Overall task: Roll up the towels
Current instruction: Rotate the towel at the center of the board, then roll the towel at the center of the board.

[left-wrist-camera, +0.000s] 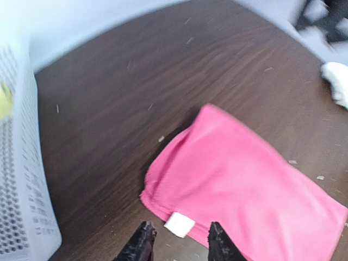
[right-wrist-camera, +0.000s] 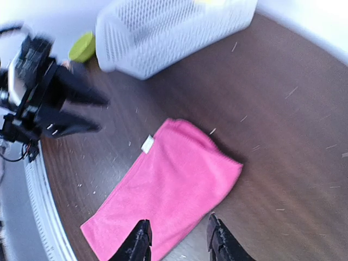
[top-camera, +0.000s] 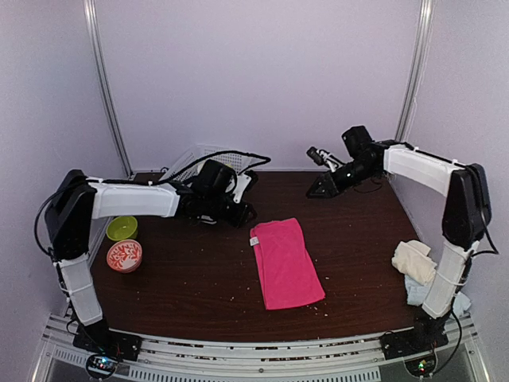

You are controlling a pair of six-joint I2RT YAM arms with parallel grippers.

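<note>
A hot-pink towel (top-camera: 285,263) lies folded flat in a long strip mid-table, its white tag at the far left corner. My left gripper (top-camera: 241,212) is open and empty, hovering just behind that tagged corner; in the left wrist view the towel (left-wrist-camera: 244,179) lies ahead of the gripper (left-wrist-camera: 179,236). My right gripper (top-camera: 322,188) is open and empty above the table's far right; in its wrist view the towel (right-wrist-camera: 168,190) lies below the gripper (right-wrist-camera: 176,236). A cream towel (top-camera: 414,261) lies on a pale-blue one (top-camera: 415,291) at the right edge. A lime-yellow towel (left-wrist-camera: 4,100) shows in the basket.
A white mesh basket (top-camera: 199,161) stands at the back left, also seen in the left wrist view (left-wrist-camera: 22,179) and the right wrist view (right-wrist-camera: 163,32). A green bowl (top-camera: 122,228) and a red-patterned bowl (top-camera: 124,256) sit at the left edge. Crumbs dot the dark wooden table (top-camera: 199,278).
</note>
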